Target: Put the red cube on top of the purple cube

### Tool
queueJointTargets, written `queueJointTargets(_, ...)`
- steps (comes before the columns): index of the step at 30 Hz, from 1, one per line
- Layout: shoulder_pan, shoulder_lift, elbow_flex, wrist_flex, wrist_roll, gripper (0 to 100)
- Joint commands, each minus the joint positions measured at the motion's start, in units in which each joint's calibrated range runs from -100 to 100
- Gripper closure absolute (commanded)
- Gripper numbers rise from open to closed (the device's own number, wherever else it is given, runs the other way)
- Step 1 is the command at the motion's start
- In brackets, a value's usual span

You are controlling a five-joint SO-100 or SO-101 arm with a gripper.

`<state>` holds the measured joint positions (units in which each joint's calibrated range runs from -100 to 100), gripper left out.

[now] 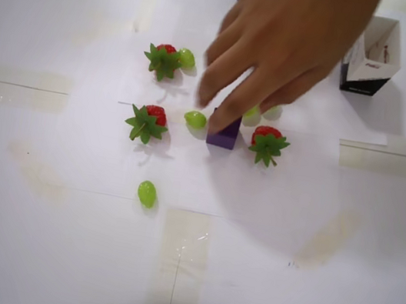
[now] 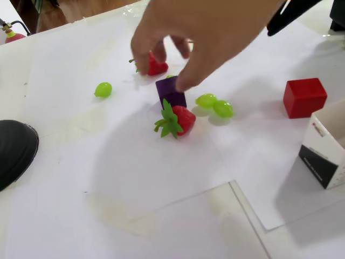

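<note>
Hovering over the white paper-covered table [image 2: 135,178], a person's bare hand [image 1: 284,37] has fingers spread loose & pinches nothing; fingertips [image 2: 183,82] sit just above the small dark-purple solid cube [image 2: 171,93] in fixed view. Small bright-red solid cube [image 2: 305,97] rests on the paper well apart from purple cube, near the black-and-white open carton [image 2: 326,151] at right of fixed view; in overhead view it's hidden under the hand. Purple cube [image 1: 225,134] sits btwn a green grape [image 1: 195,119] & a red plastic strawberry w/ green leafy top [image 1: 267,144], top face bare; robot gripper is partly visible at the top edge of both views.
</note>
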<state>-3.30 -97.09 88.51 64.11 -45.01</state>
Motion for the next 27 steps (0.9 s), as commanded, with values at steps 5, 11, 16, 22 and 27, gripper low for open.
queueJointTargets(5,0.8,-0.59,-2.87,-1.86,0.39,100)
queueJointTargets(11,0.5,-0.59,-1.78,-1.28,0.39,100)
queueJointTargets(16,0.21,-0.59,-0.78,-1.12,-0.05,100)
queueJointTargets(22,-0.23,-0.33,-3.05,6.97,-1.9,100)
queueJointTargets(27,0.87,9.73,-18.14,16.77,-2.74,100)
